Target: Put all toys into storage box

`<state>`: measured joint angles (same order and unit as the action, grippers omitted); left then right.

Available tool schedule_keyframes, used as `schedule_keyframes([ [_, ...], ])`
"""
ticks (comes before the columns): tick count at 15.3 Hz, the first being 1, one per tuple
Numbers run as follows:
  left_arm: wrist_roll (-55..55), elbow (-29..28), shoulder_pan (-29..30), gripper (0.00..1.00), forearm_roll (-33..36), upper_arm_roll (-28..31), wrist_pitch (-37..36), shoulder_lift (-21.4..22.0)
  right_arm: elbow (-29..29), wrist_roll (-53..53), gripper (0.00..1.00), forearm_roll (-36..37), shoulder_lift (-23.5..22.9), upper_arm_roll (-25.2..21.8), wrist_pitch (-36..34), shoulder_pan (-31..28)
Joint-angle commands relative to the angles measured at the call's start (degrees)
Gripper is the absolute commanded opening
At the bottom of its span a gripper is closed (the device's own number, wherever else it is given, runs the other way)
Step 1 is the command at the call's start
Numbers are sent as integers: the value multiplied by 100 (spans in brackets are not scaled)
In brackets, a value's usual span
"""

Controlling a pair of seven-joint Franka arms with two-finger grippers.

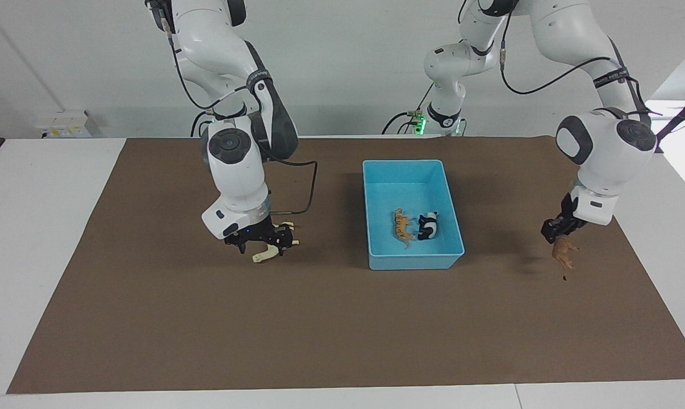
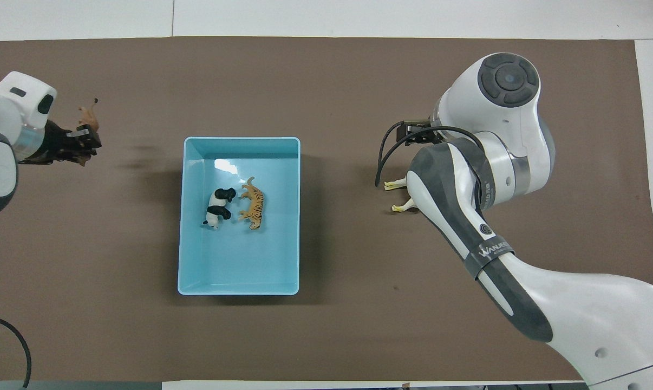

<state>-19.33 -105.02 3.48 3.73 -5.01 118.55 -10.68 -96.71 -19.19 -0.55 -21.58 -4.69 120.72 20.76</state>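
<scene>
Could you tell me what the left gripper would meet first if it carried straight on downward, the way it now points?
Probably the brown mat: the left gripper hangs over bare mat, holding the lion, which would touch first.

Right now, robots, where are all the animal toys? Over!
Left gripper shut on lion, in the air. Right gripper shut on llama. Tiger and panda in storage box. Nothing blocking.
</scene>
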Motion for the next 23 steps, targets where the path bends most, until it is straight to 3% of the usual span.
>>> schedule_keyframes([
  [1,-1156,35,-864,0,-4,79,-551,241,-603,345,100,-59,259,99,285,-11],
  [4,-2281,-280,-1743,0,-4,79,-764,478,-867,627,100,-59,268,126,443,42],
  [8,-2987,-1204,-2465,0,-13,70,-132,865,-1235,768,100,-59,294,126,803,191],
  [9,-3119,-1353,-2580,6,-13,70,0,918,-1289,768,100,-59,294,126,865,252],
  [10,-3120,-1424,-2633,32,-13,70,45,953,-1307,777,100,-59,294,126,874,244],
  [11,-3120,-1399,-2634,75,-13,79,-7,954,-1316,829,100,-59,294,126,875,235],
  [12,-3103,-1346,-2634,100,-13,79,-43,945,-1350,908,100,-68,303,126,875,244],
  [17,-2771,-688,-2249,100,-4,141,-683,1121,-1561,1312,100,-59,356,117,997,192],
  [23,-337,76,-1229,100,-4,167,-2052,1279,-2062,1392,100,-59,330,117,1788,209],
])
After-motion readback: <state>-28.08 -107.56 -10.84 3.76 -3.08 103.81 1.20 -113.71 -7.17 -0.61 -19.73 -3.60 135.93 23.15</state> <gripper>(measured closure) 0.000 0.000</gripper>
